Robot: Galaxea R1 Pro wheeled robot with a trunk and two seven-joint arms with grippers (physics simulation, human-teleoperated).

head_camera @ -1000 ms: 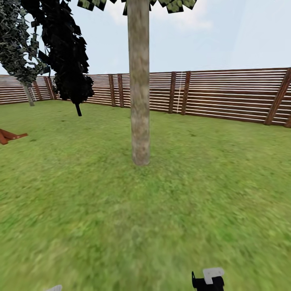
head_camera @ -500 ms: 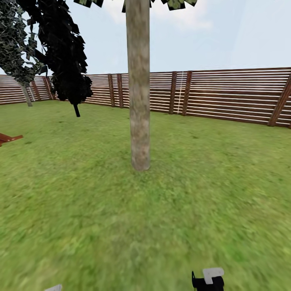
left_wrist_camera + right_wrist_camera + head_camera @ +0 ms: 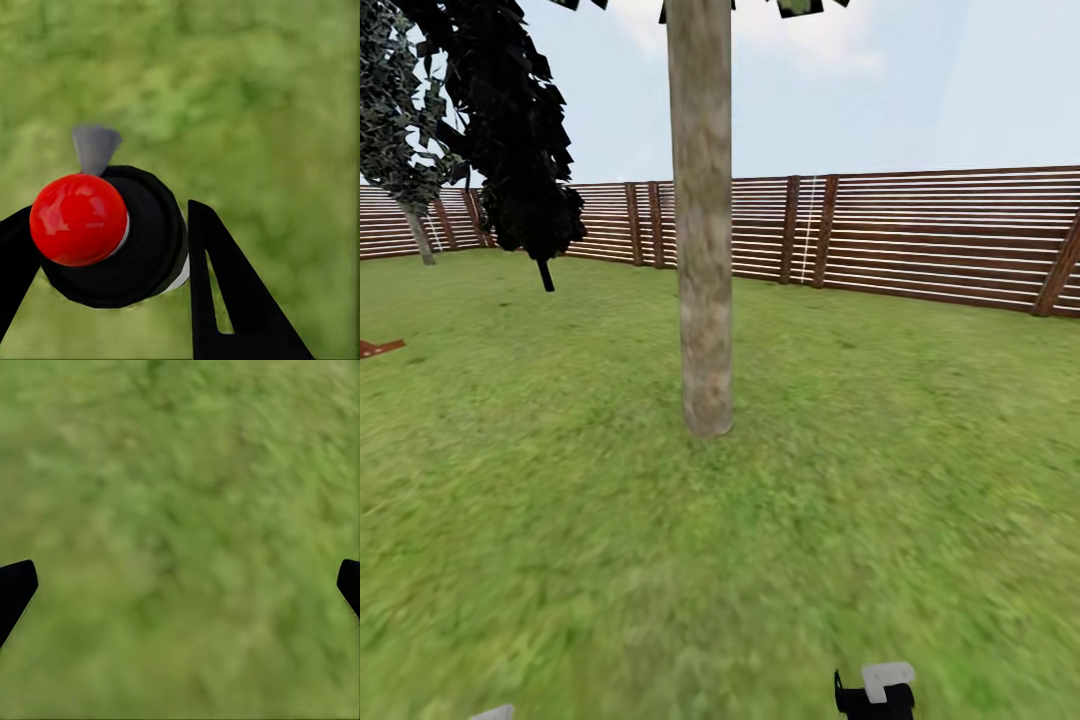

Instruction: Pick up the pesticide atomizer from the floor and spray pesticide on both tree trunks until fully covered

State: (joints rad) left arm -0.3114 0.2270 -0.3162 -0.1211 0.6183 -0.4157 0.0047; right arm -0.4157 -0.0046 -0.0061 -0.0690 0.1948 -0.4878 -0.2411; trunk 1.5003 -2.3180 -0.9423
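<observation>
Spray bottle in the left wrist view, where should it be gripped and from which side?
Grip the spray bottle by its round black body, just under the red knob, with a finger on each side, as the left end effector has it. Come from the side opposite the grey nozzle, so the spray path is unblocked.

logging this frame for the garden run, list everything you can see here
tree trunk: one, grey-tan mottled, centre of the lawn
black cone-shaped tree: one, far left by the fence
leafy grey-green tree: one, far left edge
fence: brown horizontal slats, along the back
grass floor: green, all around
red-brown object: one, left edge, unclear what
atomizer: one, black body, red cap, between the left fingers
left gripper: shut on the atomizer
right gripper: open, over grass
</observation>
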